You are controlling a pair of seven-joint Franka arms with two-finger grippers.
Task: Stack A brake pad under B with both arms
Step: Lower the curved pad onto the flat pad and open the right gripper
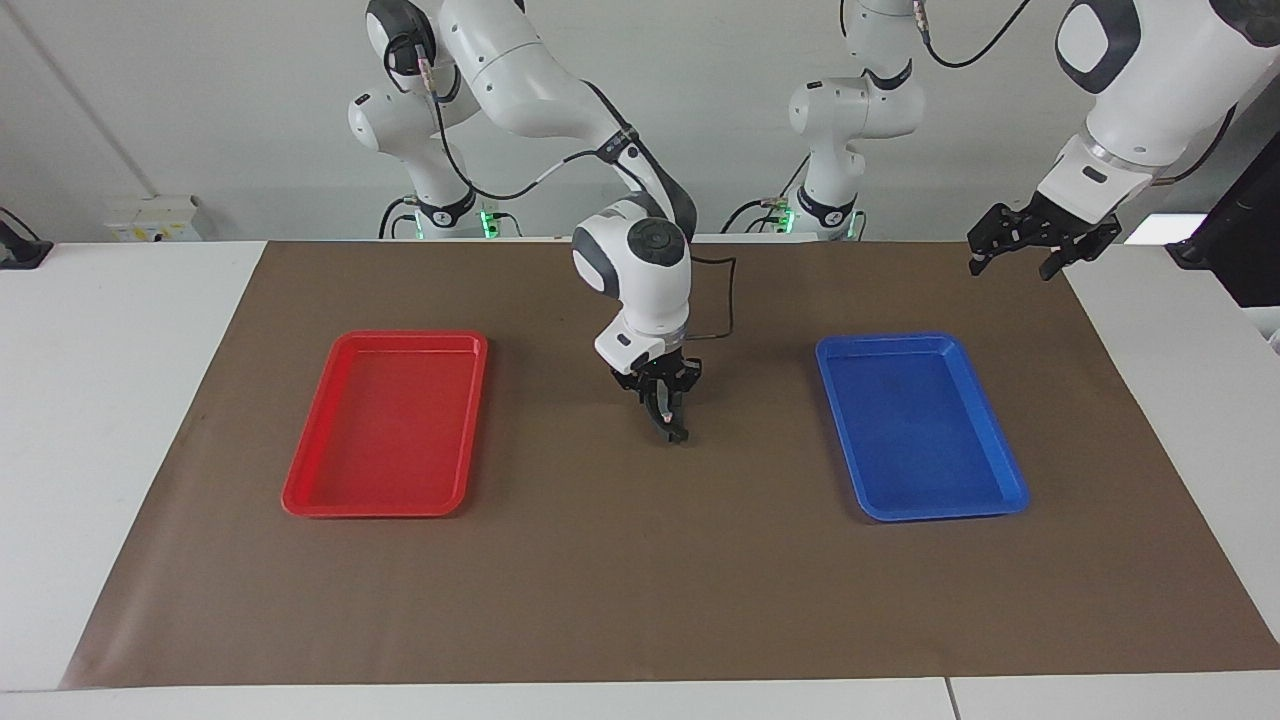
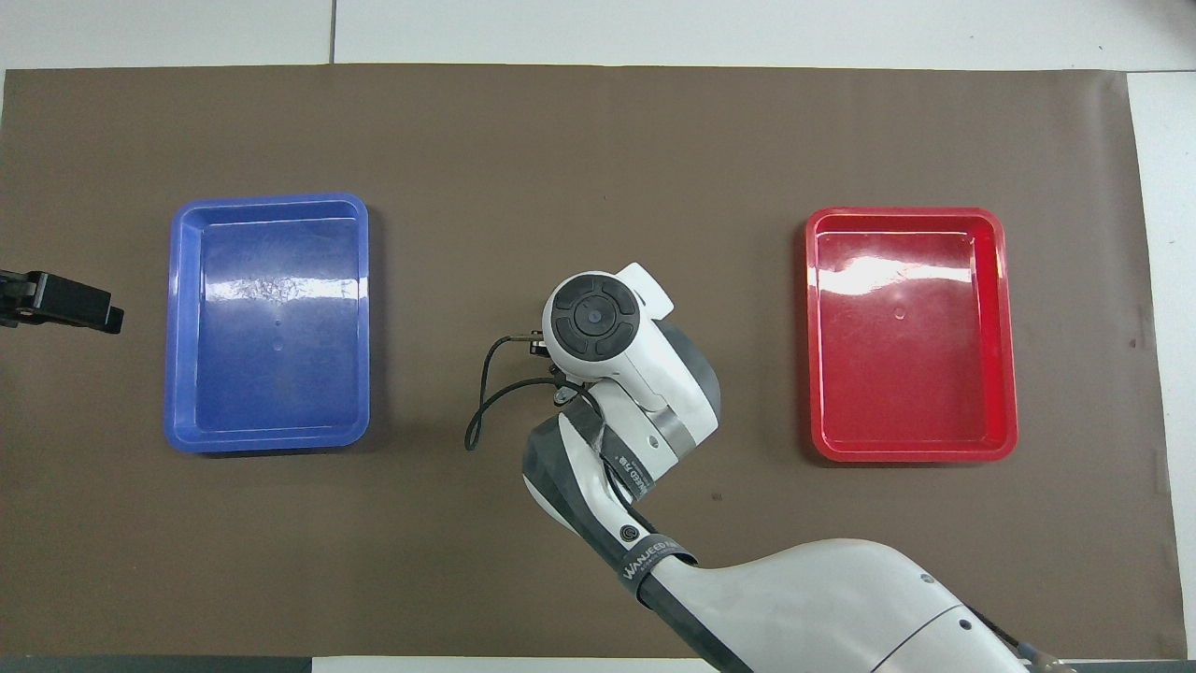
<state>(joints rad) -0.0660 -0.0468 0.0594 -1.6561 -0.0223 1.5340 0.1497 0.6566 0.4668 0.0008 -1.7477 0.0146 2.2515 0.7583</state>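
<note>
While the right pincer hung low over the surface's middle, pinching something small and dark I cannot identify, the left pincer, spread, waited above the surface's left-arm edge.

Right gripper blocks mat between trays.

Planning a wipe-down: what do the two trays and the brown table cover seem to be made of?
The red tray and the blue tray look like glossy moulded plastic: bright glare patches, rounded raised rims. The brown cover looks matte, probably paper or thin sheet; it shows no glare and has a straight cut edge.
</note>
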